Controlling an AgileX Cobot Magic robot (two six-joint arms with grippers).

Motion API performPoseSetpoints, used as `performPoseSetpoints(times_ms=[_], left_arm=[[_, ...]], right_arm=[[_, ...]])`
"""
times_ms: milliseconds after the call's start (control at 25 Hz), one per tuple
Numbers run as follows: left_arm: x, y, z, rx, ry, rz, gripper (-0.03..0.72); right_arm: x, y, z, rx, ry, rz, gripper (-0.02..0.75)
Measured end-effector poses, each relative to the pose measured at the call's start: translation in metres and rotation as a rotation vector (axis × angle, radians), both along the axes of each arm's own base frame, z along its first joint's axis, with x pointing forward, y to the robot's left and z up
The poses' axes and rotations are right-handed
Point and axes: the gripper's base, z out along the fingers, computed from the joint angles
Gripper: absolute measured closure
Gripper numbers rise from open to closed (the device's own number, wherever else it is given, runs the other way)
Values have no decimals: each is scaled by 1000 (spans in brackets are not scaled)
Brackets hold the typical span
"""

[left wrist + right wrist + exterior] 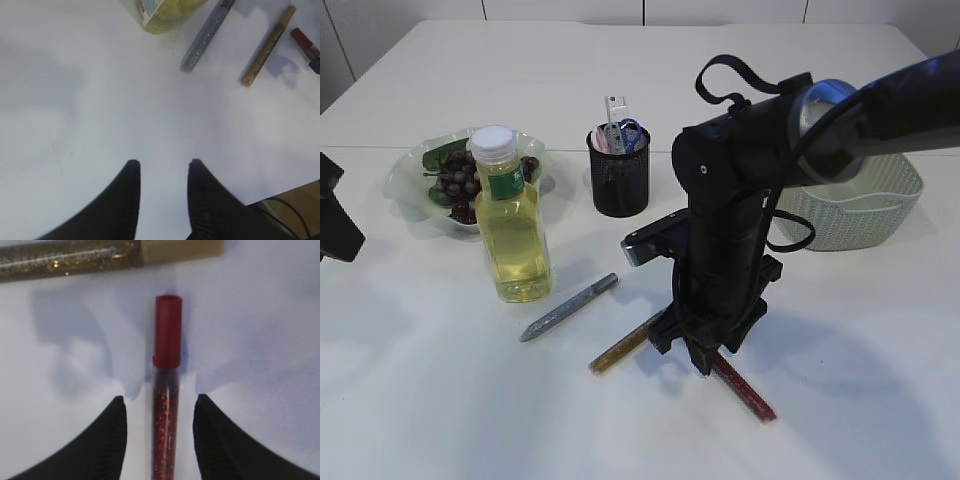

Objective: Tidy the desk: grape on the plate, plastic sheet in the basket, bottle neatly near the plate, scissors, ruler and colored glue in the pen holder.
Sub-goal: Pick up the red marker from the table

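While lying lengthwise, cap forward, red glue (166, 390) sits between the right tool's (160, 440) open jaws.

Right gripper (159, 440) jaws apart, bare table either side of red glue stick (166, 390). Gold glue stick (100, 255) lies just beyond its cap. Left gripper (162, 195) over bare table (100, 115); bottle (512, 220) and silver glue stick (568, 307) lie ahead.

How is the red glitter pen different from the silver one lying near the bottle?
The red glitter pen lies between the right claw's open fingers; the silver glitter pen lies untouched beside the bottle. Red points down-right in the exterior view, silver up-right. Both lie flat on the table, still outside the pen holder.
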Motion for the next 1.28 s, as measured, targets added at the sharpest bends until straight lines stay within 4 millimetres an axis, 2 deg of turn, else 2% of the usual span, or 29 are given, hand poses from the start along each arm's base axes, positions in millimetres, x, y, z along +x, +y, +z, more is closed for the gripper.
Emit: performPoseSetpoints(times_ms=[360, 640, 1280], left_arm=[[0, 0, 0, 0, 0, 0, 449], [0, 0, 0, 0, 0, -1, 449], [0, 0, 0, 2, 2, -3, 449]], right_arm=[[4, 3, -8, 19, -29, 2, 391], [5, 3, -8, 25, -38, 2, 470], [7, 4, -8, 37, -60, 5, 479]])
